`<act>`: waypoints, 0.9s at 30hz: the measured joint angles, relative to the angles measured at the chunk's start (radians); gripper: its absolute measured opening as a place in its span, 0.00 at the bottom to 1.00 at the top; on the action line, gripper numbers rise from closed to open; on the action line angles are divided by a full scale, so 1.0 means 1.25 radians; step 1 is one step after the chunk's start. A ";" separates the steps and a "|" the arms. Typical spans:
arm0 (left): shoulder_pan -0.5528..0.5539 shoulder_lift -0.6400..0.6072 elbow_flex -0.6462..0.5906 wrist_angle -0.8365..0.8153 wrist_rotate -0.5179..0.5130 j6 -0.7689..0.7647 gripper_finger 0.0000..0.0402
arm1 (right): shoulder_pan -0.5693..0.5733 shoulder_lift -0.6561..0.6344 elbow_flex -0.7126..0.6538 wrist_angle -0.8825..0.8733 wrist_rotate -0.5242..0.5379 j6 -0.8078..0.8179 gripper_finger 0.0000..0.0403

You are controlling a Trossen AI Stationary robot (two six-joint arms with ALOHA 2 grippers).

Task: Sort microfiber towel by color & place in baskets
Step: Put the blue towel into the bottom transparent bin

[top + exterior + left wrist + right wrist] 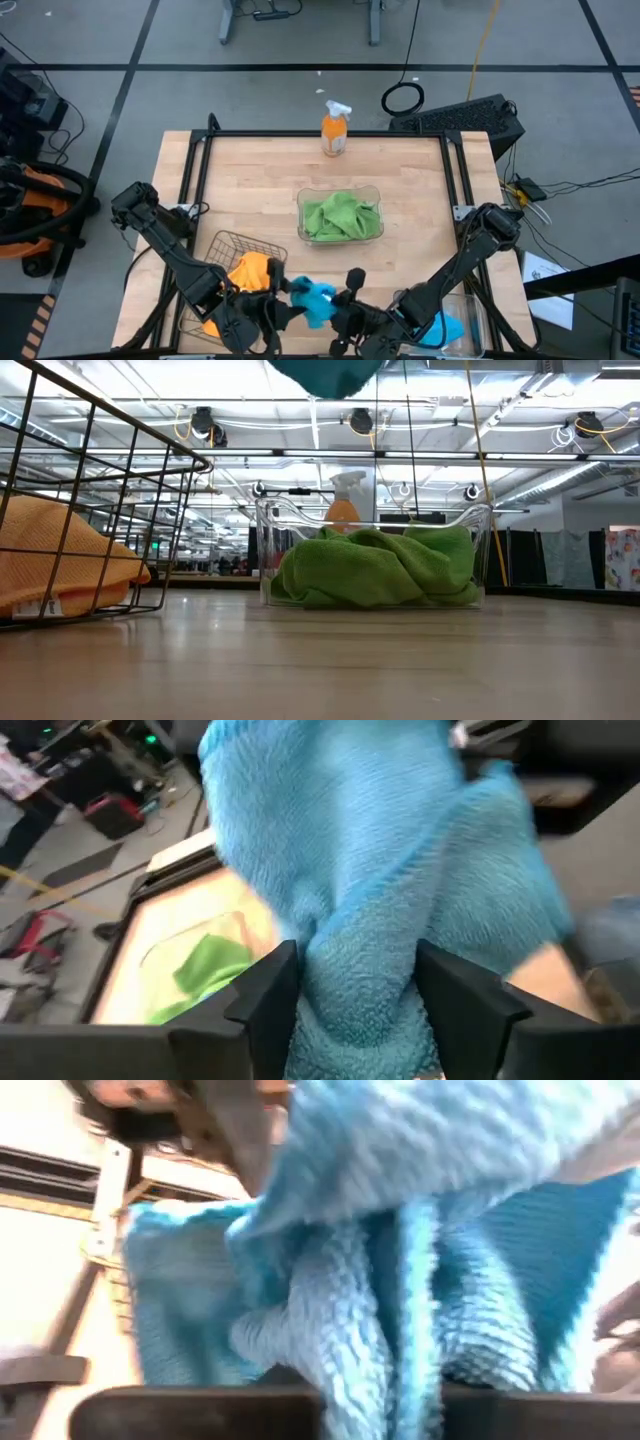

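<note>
A sky blue towel (318,300) hangs in the air over the table's near edge, between my two grippers. My left gripper (287,292) is part open around it from the left side. My right gripper (347,298) is close against it from the right, and the blue cloth (380,1280) fills the right wrist view. In the low view its lower end (325,374) hangs well clear of the table. A second blue towel (450,328) lies in the clear basket (478,322) at the near right. Orange towels (247,272) lie in the wire basket (222,245). Green towels (341,216) fill the middle clear basket (372,192). My left gripper has a bunched part of the blue towel between its two part-open fingers (270,995). It comes slanting down from the table's left side. The towel is lifted clear of the table and spreads out past the fingers in several folds.
An orange spray bottle (335,130) with a white trigger stands upright at the far edge. Bare wood (250,185) lies open between the baskets and the far edge. A black frame rail (455,170) runs along the table's sides.
</note>
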 joint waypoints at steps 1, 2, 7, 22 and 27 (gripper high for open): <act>-0.001 0.000 0.000 -0.009 -0.009 -0.002 0.49 | 0.000 -0.003 0.000 -0.002 -0.019 0.015 0.11; -0.001 0.000 0.000 -0.016 -0.012 -0.002 0.49 | -0.001 -0.003 0.000 -0.002 -0.039 0.032 0.16; 0.009 0.000 0.000 0.001 -0.017 -0.003 0.42 | 0.000 -0.008 0.000 0.005 -0.099 0.051 0.43; 0.021 0.001 0.000 0.049 -0.022 0.023 0.04 | -0.029 -0.008 0.000 0.070 -0.065 0.031 0.77; 0.022 0.002 0.000 0.054 0.005 0.024 0.14 | -0.040 -0.008 0.000 0.070 -0.074 0.036 0.64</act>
